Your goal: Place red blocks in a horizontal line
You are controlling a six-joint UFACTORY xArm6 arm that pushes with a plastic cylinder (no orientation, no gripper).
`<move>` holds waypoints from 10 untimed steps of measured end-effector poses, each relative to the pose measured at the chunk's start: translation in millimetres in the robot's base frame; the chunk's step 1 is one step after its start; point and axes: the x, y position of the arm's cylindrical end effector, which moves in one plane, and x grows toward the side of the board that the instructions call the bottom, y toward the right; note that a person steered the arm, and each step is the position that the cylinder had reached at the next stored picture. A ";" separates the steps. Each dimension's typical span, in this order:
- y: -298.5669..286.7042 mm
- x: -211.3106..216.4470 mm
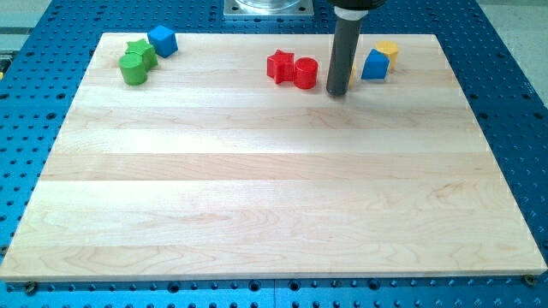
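Wooden board (pixel 274 214) fills most of the camera view, bare across its whole lower and middle part, lying on a blue perforated table (pixel 514 103). All blocks sit along the view's top edge of the board.

Rod comes down from the view's top, its tip (pixel 337 91) resting on the board just to the view's right of the red cylinder (pixel 306 73); a narrow gap shows between them, not touching as far as can be told. No jaws on this arm, only the plain rod, holding nothing.

Red star block (pixel 280 66) sits touching or almost touching the red cylinder on its left side; the two red blocks lie side by side, roughly level.

Right of the rod: blue block (pixel 374 65), shape unclear, with a yellow block (pixel 387 50) just behind it, partly hidden.

Top left corner: green cylinder (pixel 133 69) touching a green star block (pixel 141 52), and a blue block (pixel 162 40), cube-like, just beside the star on its right.

Metal base plate (pixel 267 7) shows at the view's top centre.
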 end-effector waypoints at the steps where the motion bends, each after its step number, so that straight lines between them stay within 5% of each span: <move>1: -42.6 44.0; 2: -93.3 8.7; 4: -0.6 -17.1; 5: -78.5 17.9; 6: -81.4 -16.0; 8: -12.5 -25.4; 9: -52.8 9.8; 10: -201.8 12.1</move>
